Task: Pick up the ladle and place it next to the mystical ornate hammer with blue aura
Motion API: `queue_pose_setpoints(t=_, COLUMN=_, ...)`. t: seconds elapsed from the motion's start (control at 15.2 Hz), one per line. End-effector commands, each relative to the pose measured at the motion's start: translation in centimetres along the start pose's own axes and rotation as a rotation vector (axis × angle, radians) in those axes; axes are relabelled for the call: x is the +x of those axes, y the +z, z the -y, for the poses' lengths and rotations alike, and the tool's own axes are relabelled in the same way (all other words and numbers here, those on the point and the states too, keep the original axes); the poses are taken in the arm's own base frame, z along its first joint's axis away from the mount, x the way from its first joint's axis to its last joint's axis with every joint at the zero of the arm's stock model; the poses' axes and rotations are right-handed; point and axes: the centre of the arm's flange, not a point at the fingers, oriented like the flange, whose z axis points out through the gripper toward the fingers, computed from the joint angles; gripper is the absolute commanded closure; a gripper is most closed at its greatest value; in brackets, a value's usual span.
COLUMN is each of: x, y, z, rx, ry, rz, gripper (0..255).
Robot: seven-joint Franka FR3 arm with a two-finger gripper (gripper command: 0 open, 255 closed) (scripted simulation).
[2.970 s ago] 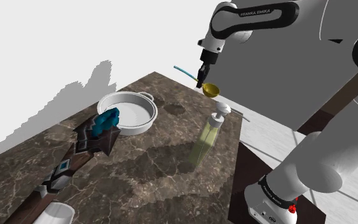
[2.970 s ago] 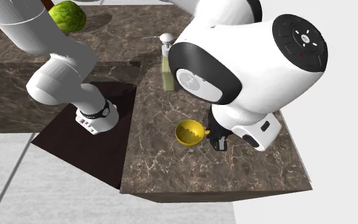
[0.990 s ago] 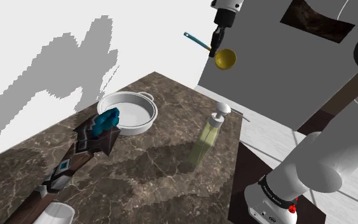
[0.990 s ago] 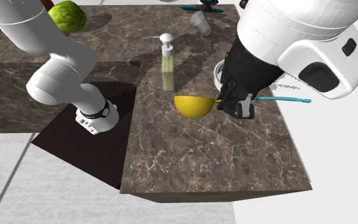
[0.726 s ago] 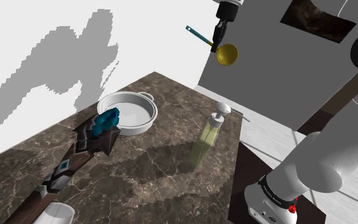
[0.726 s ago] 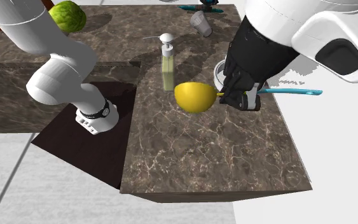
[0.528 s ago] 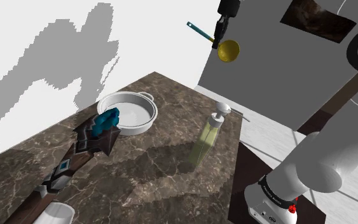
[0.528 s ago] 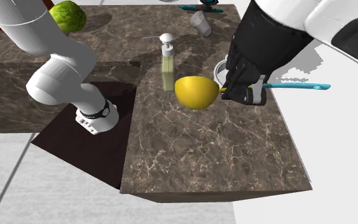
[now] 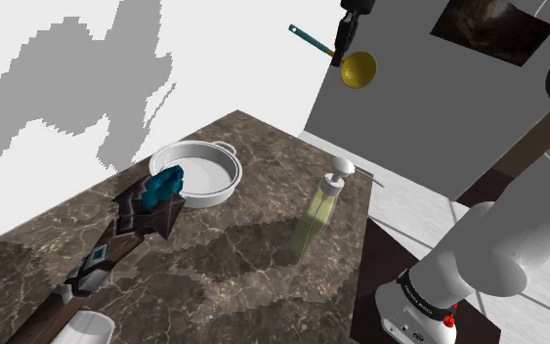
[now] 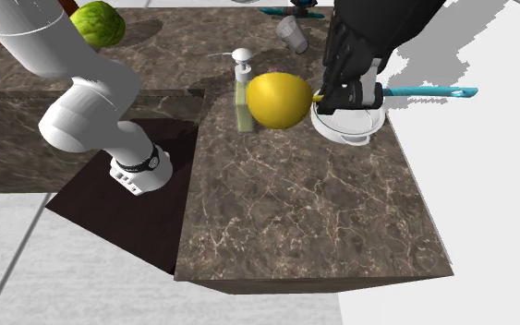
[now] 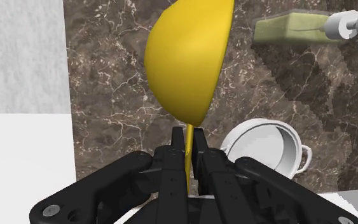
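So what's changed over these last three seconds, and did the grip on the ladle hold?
The gripper, shut on the yellow-bowled ladle throughout, has carried it from low over the counter's far end to high above it; nothing was taken or released. The ornate hammer, white pan and soap dispenser stayed put.
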Motion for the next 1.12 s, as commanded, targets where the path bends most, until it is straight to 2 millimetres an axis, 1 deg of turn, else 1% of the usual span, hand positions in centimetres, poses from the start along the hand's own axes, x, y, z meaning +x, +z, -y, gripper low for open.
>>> queue_pose_setpoints(t=0.0, x=-0.8, y=0.2, z=2.3, rx=0.0, ry=0.001, rz=0.0, gripper=255)
queue_pose_setpoints(t=1.06, x=-7.2, y=3.8, z=22.2, rx=0.0, ry=0.001, rz=0.0, gripper=255)
